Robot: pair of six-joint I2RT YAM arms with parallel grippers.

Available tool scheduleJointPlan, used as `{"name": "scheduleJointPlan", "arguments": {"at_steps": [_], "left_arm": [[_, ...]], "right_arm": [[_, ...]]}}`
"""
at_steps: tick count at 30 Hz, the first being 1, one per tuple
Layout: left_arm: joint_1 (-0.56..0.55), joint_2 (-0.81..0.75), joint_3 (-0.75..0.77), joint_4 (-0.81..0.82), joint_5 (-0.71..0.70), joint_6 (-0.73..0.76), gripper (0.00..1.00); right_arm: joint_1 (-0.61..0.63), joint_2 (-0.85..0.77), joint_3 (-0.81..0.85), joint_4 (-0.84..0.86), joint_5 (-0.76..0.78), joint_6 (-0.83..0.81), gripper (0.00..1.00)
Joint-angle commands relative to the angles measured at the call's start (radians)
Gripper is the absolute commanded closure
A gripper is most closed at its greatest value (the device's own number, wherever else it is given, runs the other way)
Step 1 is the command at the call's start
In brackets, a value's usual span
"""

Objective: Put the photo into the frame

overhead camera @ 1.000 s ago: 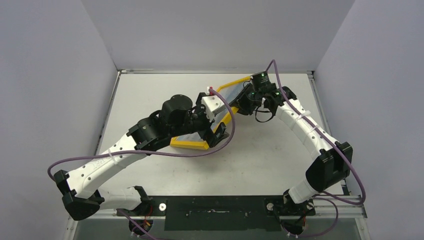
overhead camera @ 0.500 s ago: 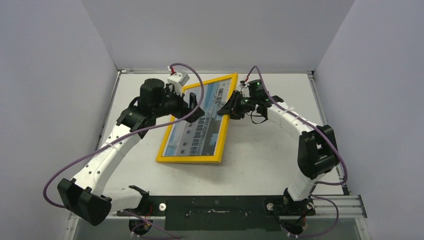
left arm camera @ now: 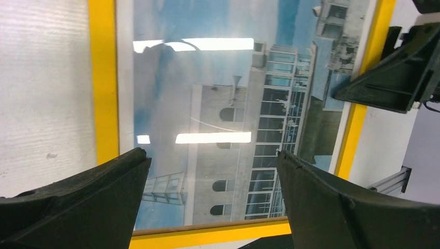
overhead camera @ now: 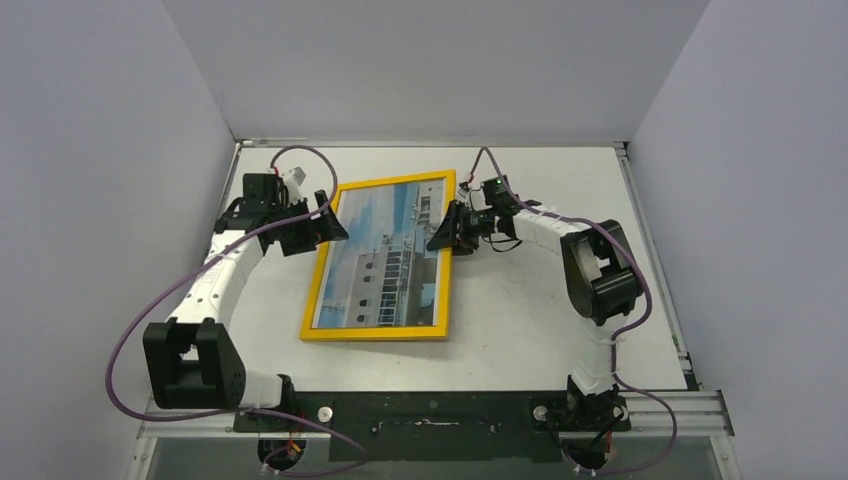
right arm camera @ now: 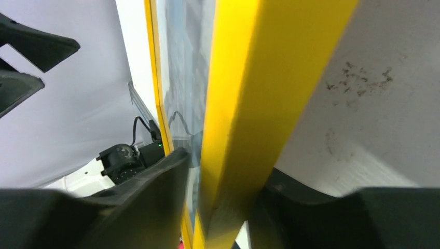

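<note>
Left wrist view: the frame (left arm camera: 105, 104) is cut off at the top edge. Its lower corners are hidden behind the fingers (left arm camera: 78, 207) of the left hand (left arm camera: 211, 161). Bright reflections (left arm camera: 212, 137) wash out parts of the photo (left arm camera: 270, 129).

Right wrist view: the frame rail is blurred and cropped top and bottom. Whether the right hand (right arm camera: 223, 199) clamps it cannot be determined.

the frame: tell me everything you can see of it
The frame is a thin rectangle with bright yellow rails, face up and tilted, its right side raised off the white table. The photo sits inside under a glossy sheet mirroring lights. Jaws of the right gripper straddle its right rail; the left gripper hovers open near its left rail.
</note>
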Motion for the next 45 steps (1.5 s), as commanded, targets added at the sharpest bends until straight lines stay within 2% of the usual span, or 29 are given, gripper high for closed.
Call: {"name": "scheduleJointPlan", "arguments": {"at_steps": [1,2,3,10,13,16,19,26,28,31,35,38,41,43,45], "left_arm": [[0.08,0.058,-0.019,0.007,0.032,-0.033,0.08],[0.092,0.076,-0.015,0.005,0.049,-0.034,0.08],[0.099,0.086,-0.01,0.002,0.058,-0.031,0.08],[0.103,0.103,0.009,-0.062,0.039,-0.045,0.08],[0.102,0.083,-0.003,-0.107,0.003,-0.056,0.08],[0.101,0.049,-0.013,-0.166,-0.03,-0.081,0.08],[0.1,0.015,-0.041,-0.213,-0.025,-0.098,0.08],[0.078,-0.095,-0.151,-0.3,0.013,-0.093,0.06],[0.058,-0.116,-0.175,-0.32,0.018,-0.093,0.03],[-0.04,-0.116,-0.194,-0.352,0.006,-0.106,0.03],[-0.137,-0.098,-0.236,-0.38,0.014,-0.158,0.1],[-0.184,-0.083,-0.268,-0.373,0.077,-0.161,0.12],[-0.233,-0.058,-0.276,-0.386,0.079,-0.151,0.12],[-0.262,-0.044,-0.295,-0.374,0.077,-0.164,0.12],[-0.292,-0.027,-0.311,-0.37,0.07,-0.189,0.13]], "right_arm": [[-0.002,0.028,0.049,0.101,-0.099,-0.145,0.52],[-0.003,0.037,0.057,0.071,-0.112,-0.178,0.43],[-0.002,0.042,0.06,0.045,-0.112,-0.21,0.4],[-0.003,0.01,-0.017,0.049,-0.075,-0.221,0.36],[-0.005,-0.03,-0.07,0.019,-0.017,-0.229,0.26],[-0.012,-0.062,-0.1,-0.081,0.091,-0.226,0.24],[-0.022,-0.113,-0.123,-0.112,0.21,-0.201,0.21],[-0.032,-0.182,-0.051,-0.285,0.543,-0.235,0.14],[-0.06,-0.158,-0.006,-0.28,0.624,-0.256,0.13],[-0.077,-0.054,0.155,-0.269,0.65,-0.257,0.13],[-0.072,0.067,0.307,-0.194,0.693,-0.217,0.13],[-0.079,0.127,0.362,-0.117,0.735,-0.174,0.13],[-0.081,0.207,0.435,-0.061,0.707,-0.145,0.13],[-0.078,0.26,0.489,-0.007,0.631,-0.147,0.13],[-0.082,0.298,0.485,0.154,0.512,-0.112,0.14]]}}
